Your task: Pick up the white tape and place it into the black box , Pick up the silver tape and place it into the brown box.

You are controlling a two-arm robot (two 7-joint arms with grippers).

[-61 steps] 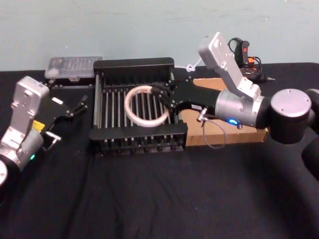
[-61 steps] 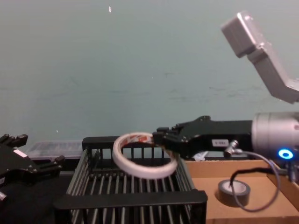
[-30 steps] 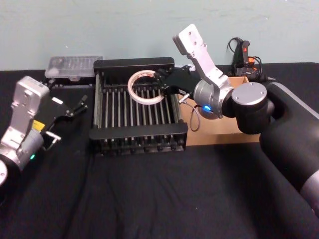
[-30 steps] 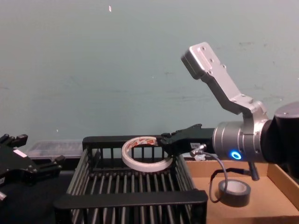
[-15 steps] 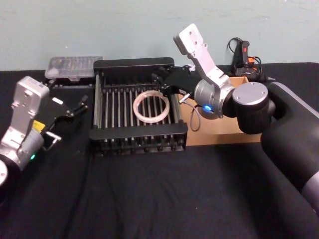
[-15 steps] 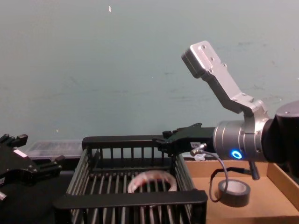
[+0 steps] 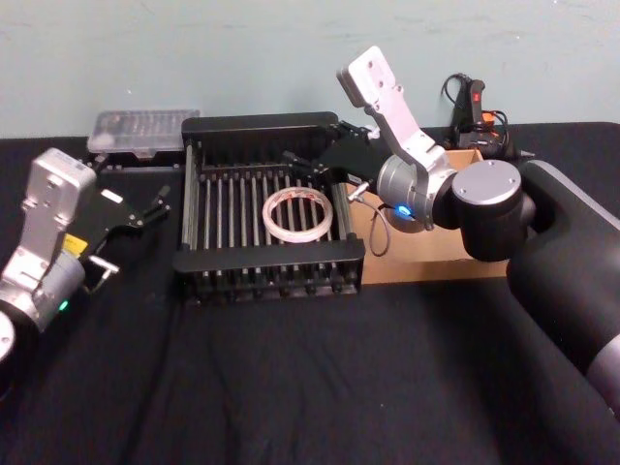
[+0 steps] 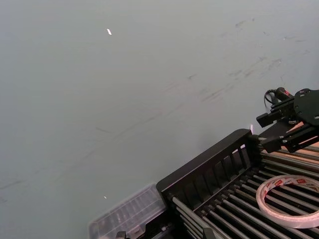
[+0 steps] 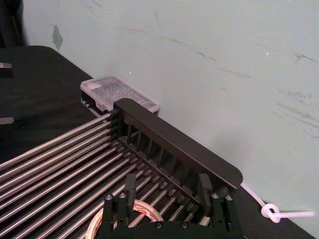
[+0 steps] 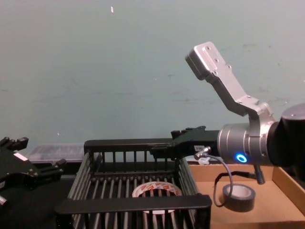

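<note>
The white tape (image 7: pixel 301 215) lies flat on the bars of the black box (image 7: pixel 262 124), right of centre. My right hand (image 7: pixel 312 167) hovers above its far right corner, fingers apart and empty. The silver tape (image 10: pixel 238 196) sits in the brown box (image 10: pixel 281 177). My left hand (image 7: pixel 153 204) waits open, left of the box.

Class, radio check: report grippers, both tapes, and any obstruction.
Right gripper open above black box. White tape flat inside it. Silver tape in brown box. Left gripper parked left, open. No obstruction.
</note>
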